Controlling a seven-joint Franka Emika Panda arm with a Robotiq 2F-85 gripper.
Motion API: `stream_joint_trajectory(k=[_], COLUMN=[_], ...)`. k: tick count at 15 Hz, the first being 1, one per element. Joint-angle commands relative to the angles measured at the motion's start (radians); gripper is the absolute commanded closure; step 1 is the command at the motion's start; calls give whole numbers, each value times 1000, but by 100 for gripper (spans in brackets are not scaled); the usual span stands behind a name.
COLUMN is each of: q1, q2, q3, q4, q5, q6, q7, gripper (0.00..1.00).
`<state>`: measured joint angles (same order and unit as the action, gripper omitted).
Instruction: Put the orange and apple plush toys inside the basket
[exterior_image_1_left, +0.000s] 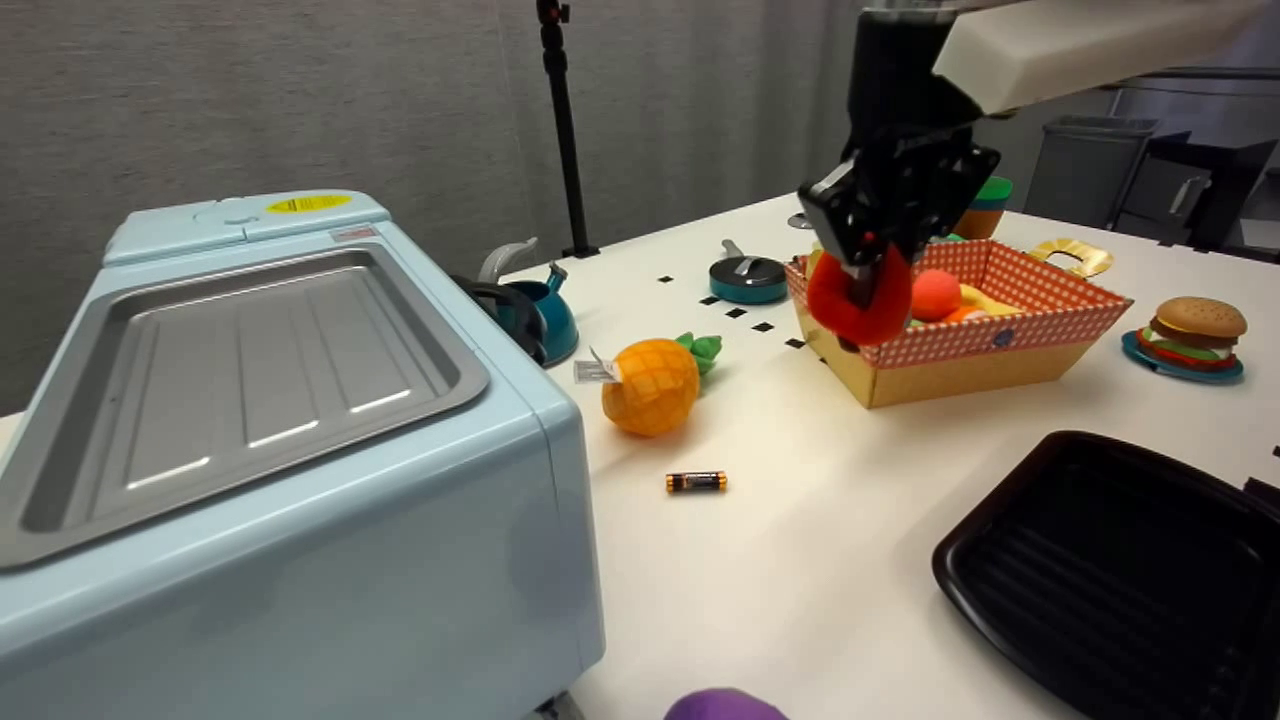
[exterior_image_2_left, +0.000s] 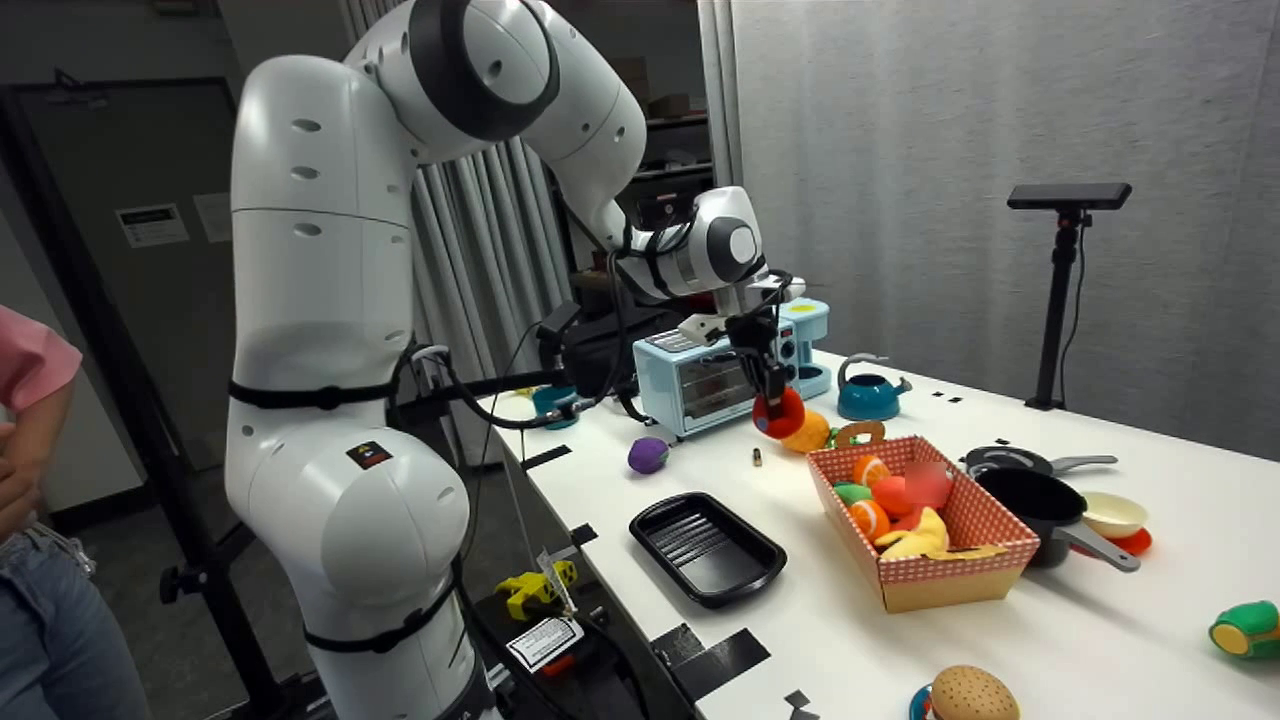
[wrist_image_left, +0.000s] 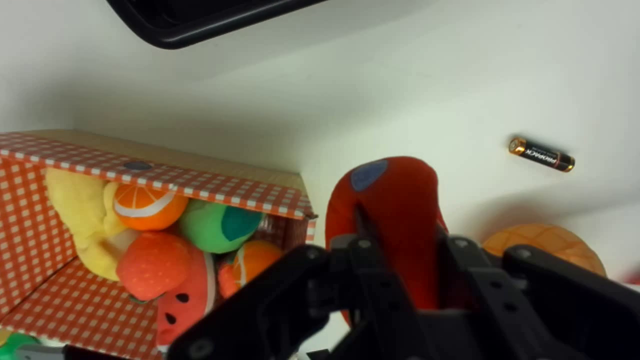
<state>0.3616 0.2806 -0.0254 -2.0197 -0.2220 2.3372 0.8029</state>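
White bench (exterior_image_1_left: 800, 560) stretches beneath our claw (wrist_image_left: 402, 235), with the basket (exterior_image_2_left: 950, 592) off to the claw's side and an orange plush (wrist_image_left: 150, 206) inside it. We should cross high enough to clear it, centre, then release gently. Our claw, jaws part-way closed, pinches what we take for the red apple plush (wrist_image_left: 387, 200).

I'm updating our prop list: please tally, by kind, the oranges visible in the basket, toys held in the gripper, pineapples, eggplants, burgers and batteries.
Oranges visible in the basket: 2
Red toy in the gripper: 1
Pineapple: 1
Eggplant: 1
Burger: 1
Battery: 1
Total: 7
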Motion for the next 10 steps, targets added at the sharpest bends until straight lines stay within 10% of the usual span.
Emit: stream_joint_trajectory(k=[1, 10], q1=[-46, -84], q2=[-95, -147], q3=[13, 25], q4=[-82, -113], q5=[-43, -116], q6=[24, -26], q7=[76, 339], gripper=[94, 94])
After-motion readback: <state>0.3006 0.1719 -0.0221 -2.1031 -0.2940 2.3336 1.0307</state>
